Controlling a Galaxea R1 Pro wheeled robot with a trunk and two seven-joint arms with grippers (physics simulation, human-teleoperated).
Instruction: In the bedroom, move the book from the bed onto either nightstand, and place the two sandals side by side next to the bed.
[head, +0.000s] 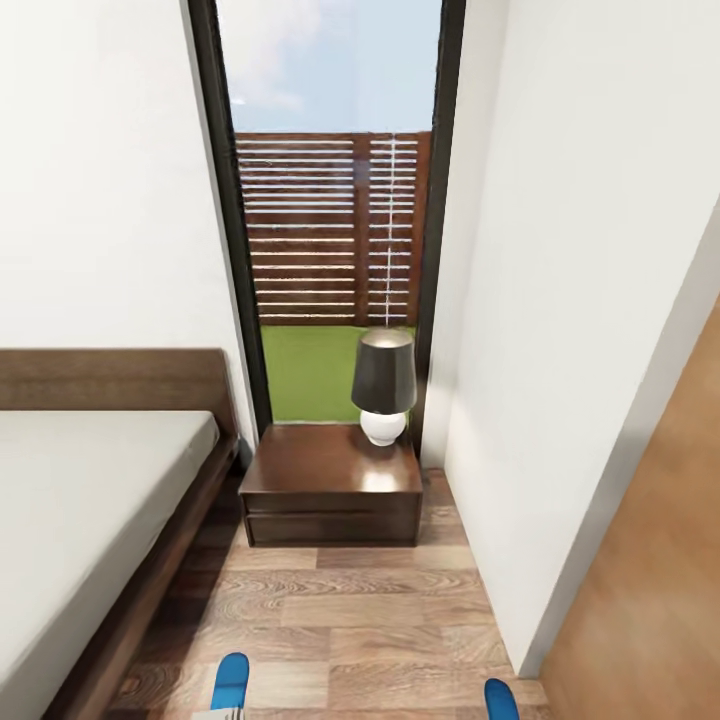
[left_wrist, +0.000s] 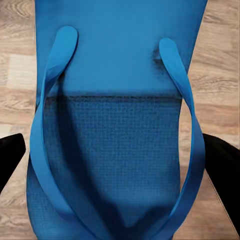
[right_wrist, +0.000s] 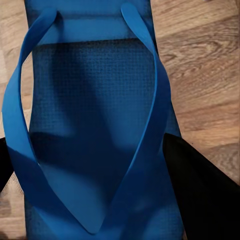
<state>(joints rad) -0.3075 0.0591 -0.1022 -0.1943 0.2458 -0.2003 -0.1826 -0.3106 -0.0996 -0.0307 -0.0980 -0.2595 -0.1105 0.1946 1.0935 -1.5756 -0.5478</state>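
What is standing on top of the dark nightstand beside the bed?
On the nightstand stands one lamp, dark shade over a round white base, at its back right corner. The rest of the top shows glossy wood. The spot under the lamp base is covered.
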